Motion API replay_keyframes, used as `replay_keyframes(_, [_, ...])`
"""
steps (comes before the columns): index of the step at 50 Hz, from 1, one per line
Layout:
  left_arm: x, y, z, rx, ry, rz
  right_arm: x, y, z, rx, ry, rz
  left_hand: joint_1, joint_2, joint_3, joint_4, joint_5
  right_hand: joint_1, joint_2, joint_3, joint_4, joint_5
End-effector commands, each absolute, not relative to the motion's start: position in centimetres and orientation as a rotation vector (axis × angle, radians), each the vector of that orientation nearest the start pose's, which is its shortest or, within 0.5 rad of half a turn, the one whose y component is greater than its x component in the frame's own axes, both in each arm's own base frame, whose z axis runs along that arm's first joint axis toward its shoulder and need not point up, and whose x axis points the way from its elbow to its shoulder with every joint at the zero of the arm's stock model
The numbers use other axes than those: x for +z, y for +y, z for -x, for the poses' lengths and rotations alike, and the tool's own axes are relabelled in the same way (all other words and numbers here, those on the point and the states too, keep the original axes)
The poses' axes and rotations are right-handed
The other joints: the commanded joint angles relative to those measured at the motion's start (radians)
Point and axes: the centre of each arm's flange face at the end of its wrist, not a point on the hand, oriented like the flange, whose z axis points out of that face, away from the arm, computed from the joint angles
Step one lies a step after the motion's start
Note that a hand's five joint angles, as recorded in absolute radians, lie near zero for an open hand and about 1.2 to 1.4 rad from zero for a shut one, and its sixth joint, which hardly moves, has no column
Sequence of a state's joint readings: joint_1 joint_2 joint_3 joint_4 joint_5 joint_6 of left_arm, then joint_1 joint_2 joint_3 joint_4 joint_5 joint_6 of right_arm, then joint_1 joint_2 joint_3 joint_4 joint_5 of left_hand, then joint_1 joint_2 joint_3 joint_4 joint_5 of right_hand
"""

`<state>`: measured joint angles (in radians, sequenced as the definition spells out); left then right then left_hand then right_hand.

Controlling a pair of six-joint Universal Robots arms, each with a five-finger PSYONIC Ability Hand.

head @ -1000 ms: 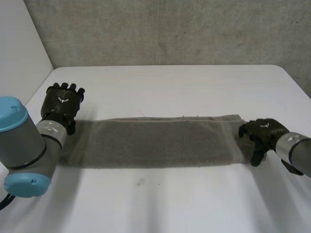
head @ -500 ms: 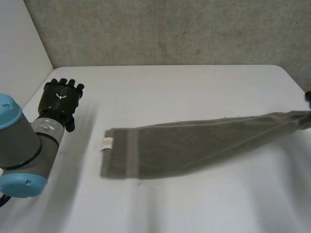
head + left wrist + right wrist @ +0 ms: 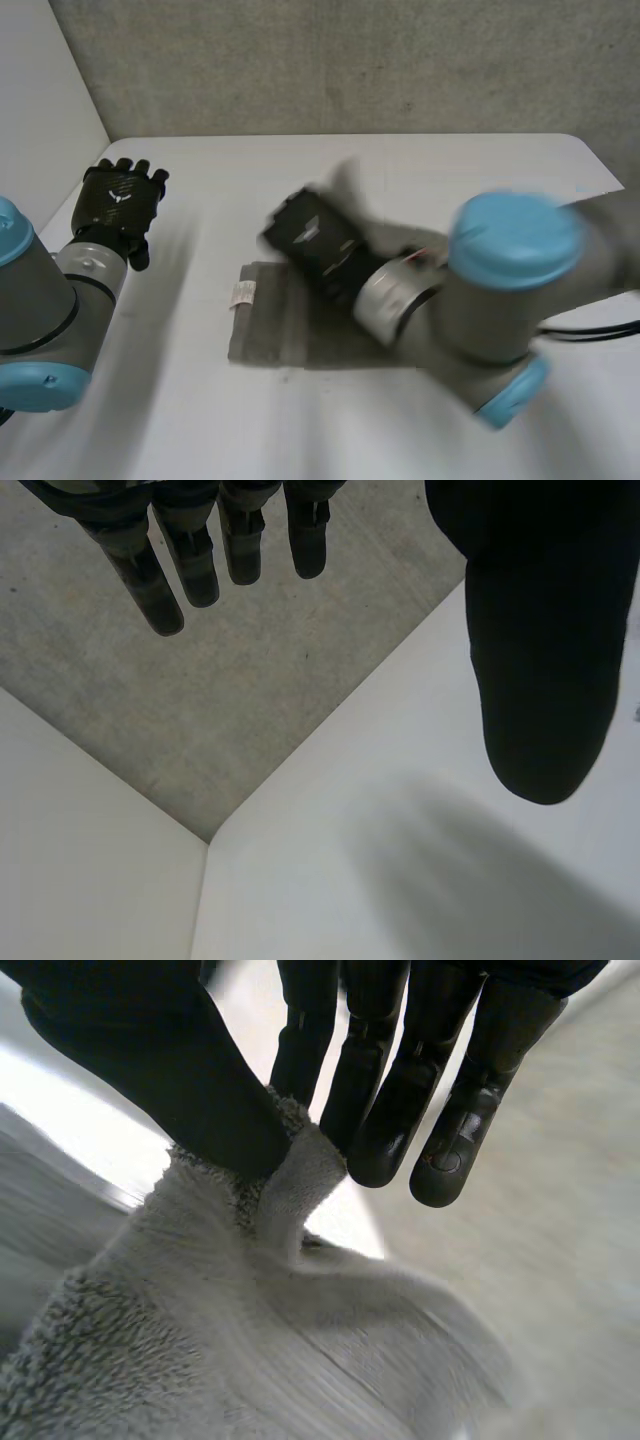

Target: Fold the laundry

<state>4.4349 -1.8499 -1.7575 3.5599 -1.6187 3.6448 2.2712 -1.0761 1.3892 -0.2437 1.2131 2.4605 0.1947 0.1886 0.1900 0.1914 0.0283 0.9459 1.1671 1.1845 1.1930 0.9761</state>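
Note:
A grey towel (image 3: 265, 328) lies on the white table (image 3: 300, 420), its left end flat with a white label (image 3: 242, 293) showing. My right hand (image 3: 315, 240) hovers above that end, and its arm crosses over the rest of the towel. In the right wrist view the right hand (image 3: 160, 1070) pinches a fold of the towel's (image 3: 200, 1350) edge between thumb and fingers. My left hand (image 3: 120, 200) hovers near the table's left edge, apart from the towel. Its fingers (image 3: 240, 540) are straight and hold nothing.
The right arm's blue-capped elbow (image 3: 515, 240) hangs over the table's right half. A grey wall (image 3: 350, 60) runs behind the table's far edge. The table's left edge lies close beside the left hand.
The right hand closed on the towel's right end, pulled it out to the right, then swung back left over the towel. The towel's left end slid right. The left hand barely moved.

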Motion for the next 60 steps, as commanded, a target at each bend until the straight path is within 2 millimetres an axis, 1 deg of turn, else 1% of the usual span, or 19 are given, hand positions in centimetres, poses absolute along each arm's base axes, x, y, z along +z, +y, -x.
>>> replay_keyframes(1, [20.0, -29.6, 21.8, -2.026, 2.006, -0.778, 14.6, -15.1, -41.8, -1.706, 1.321, 1.722, 0.01, 0.016, 0.015, 0.013, 0.002, 0.45, 0.229, 0.212, 0.203, 0.246])
replay_keyframes(4, [19.7, -29.3, 21.9, -2.02, 2.014, -0.789, 14.1, -15.2, -41.9, -1.687, 1.339, 1.717, 0.013, 0.019, 0.018, 0.016, 0.005, 0.45, 0.229, 0.212, 0.203, 0.246])
replay_keyframes(5, [19.7, -29.2, 22.0, -2.022, 2.015, -0.793, 14.4, -15.3, -41.8, -1.701, 1.345, 1.707, 0.013, 0.019, 0.018, 0.016, 0.005, 0.097, -0.124, -0.142, -0.15, -0.108])
replay_keyframes(6, [19.8, -29.1, 22.2, -2.03, 2.011, -0.795, 15.1, -15.5, -41.7, -1.721, 1.376, 1.685, 0.013, 0.019, 0.018, 0.016, 0.005, -0.578, -0.799, -0.817, -0.825, -0.783])
replay_keyframes(8, [19.9, -28.9, 22.7, -2.045, 2.008, -0.813, 16.3, -15.9, -41.4, -1.757, 1.422, 1.64, 0.013, 0.019, 0.018, 0.016, 0.005, -0.771, -0.993, -1.01, -1.018, -0.976])
replay_keyframes(12, [20.5, -28.0, 24.4, -2.108, 1.992, -0.871, 18.7, -18.0, -39.7, -1.829, 1.578, 1.493, 0.016, 0.022, 0.021, 0.019, 0.008, -0.771, -0.993, -1.01, -1.018, -0.976])
replay_keyframes(14, [21.2, -26.9, 26.5, -2.193, 1.996, -0.918, 19.8, -20.5, -36.8, -1.825, 1.757, 1.329, 0.019, 0.025, 0.023, 0.022, 0.011, -0.771, -0.993, -1.01, -1.018, -0.976])
replay_keyframes(18, [21.6, -25.7, 28.3, -2.271, 2.033, -0.936, 19.9, -21.2, -34.2, -1.748, 1.879, 1.202, 0.025, 0.031, 0.029, 0.028, 0.017, -0.771, -0.993, -1.01, -1.018, -0.976])
replay_keyframes(23, [19.2, -24.4, 30.4, -2.25, 2.179, -0.99, 17.0, -23.4, -28.4, -1.633, 2.158, 1.025, 0.031, 0.037, 0.035, 0.034, 0.022, -0.771, -0.993, -1.01, -1.018, -0.976])
replay_keyframes(29, [16.2, -24.1, 30.4, -2.113, 2.274, -1.041, 14.4, -23.2, -25.7, -1.539, 2.279, 0.989, 0.031, 0.037, 0.035, 0.034, 0.022, -0.72, -0.941, -0.959, -0.967, -0.925])
replay_keyframes(31, [15.3, -23.7, 30.1, -2.047, 2.313, -1.06, 13.2, -22.6, -25.3, -1.495, 2.285, 1.017, 0.028, 0.034, 0.032, 0.031, 0.019, -0.437, -0.658, -0.676, -0.684, -0.642])
replay_keyframes(34, [15.0, -23.4, 29.8, -2.019, 2.33, -1.064, 12.7, -22.5, -25.3, -1.481, 2.286, 1.038, 0.028, 0.034, 0.032, 0.031, 0.019, -0.203, -0.425, -0.442, -0.45, -0.408])
replay_keyframes(38, [15.2, -22.7, 29.0, -1.998, 2.339, -1.054, 12.4, -23.4, -25.6, -1.528, 2.283, 1.111, 0.025, 0.031, 0.029, 0.028, 0.017, 0.448, 0.227, 0.21, 0.201, 0.244])
replay_keyframes(45, [16.5, -21.5, 27.5, -2.003, 2.322, -0.997, 17.3, -25.9, -27.2, -1.911, 2.118, 1.264, 0.022, 0.028, 0.026, 0.025, 0.014, 0.45, 0.229, 0.212, 0.203, 0.246])
replay_keyframes(47, [17.1, -21.4, 27.1, -2.015, 2.311, -0.978, 20.4, -23.9, -31.2, -2.035, 1.894, 1.387, 0.022, 0.028, 0.026, 0.025, 0.014, 0.45, 0.229, 0.212, 0.203, 0.246])
replay_keyframes(51, [18.1, -21.3, 26.3, -2.039, 2.282, -0.921, 20.8, -20.3, -36.0, -2.009, 1.677, 1.545, 0.019, 0.025, 0.024, 0.022, 0.011, 0.45, 0.229, 0.212, 0.203, 0.246])
replay_keyframes(53, [19.1, -21.7, 24.9, -2.042, 2.258, -0.831, 19.1, -16.8, -39.2, -1.911, 1.534, 1.735, 0.022, 0.028, 0.026, 0.025, 0.014, 0.45, 0.229, 0.212, 0.203, 0.246])
replay_keyframes(56, [19.6, -22.1, 24.1, -2.051, 2.245, -0.773, 17.8, -15.0, -40.2, -1.845, 1.471, 1.829, 0.022, 0.028, 0.026, 0.025, 0.014, 0.45, 0.229, 0.212, 0.203, 0.246])
replay_keyframes(60, [20.5, -22.9, 22.2, -2.055, 2.219, -0.665, 13.1, -10.4, -41.4, -1.608, 1.277, 2.035, 0.022, 0.028, 0.026, 0.025, 0.014, 0.45, 0.229, 0.212, 0.203, 0.246])
